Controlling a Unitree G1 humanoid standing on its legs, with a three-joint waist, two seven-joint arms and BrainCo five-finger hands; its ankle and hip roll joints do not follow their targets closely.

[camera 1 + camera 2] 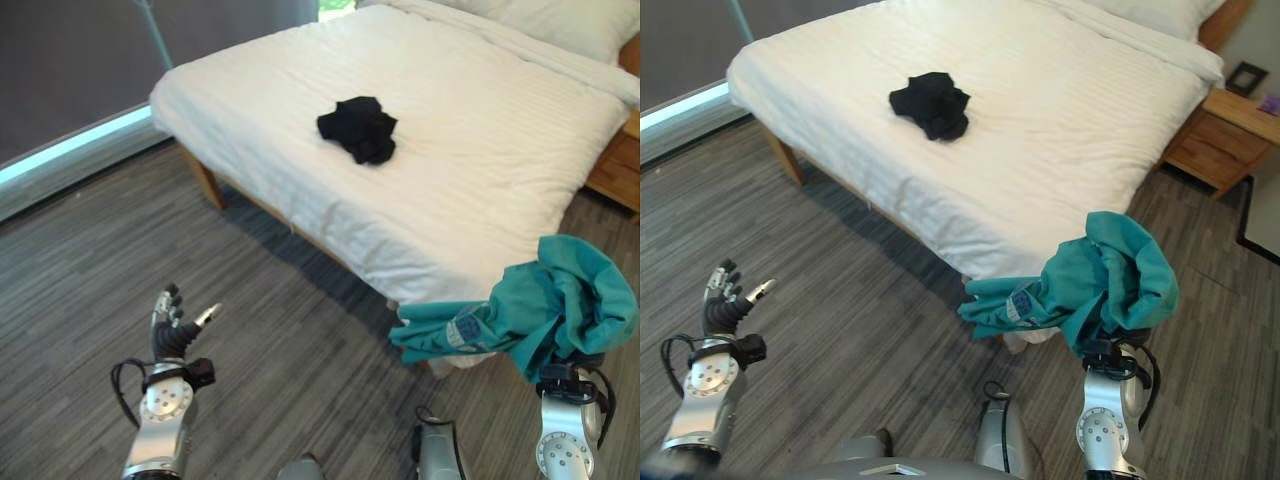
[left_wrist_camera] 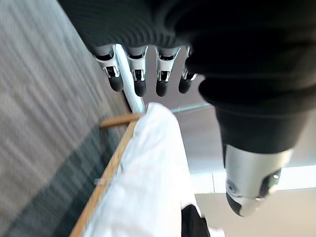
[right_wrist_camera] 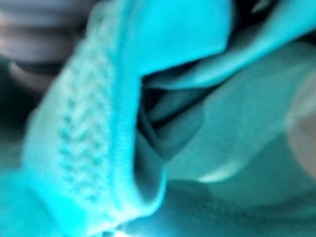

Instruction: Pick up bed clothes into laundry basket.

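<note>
My right hand (image 1: pixel 1118 345) has the crumpled teal cotton garment (image 1: pixel 1095 282) draped over it, raised just off the near corner of the white-sheeted wooden bed (image 1: pixel 480 150), and its fingers are clamped on the cloth. My left hand (image 1: pixel 172 330) hangs over the grey wood-grain floor (image 1: pixel 90 290) with its fingers (image 2: pixel 139 81) straight and apart, holding nothing. A bunched black garment (image 1: pixel 359 128) lies on the middle of the bed, well apart from both hands.
</note>
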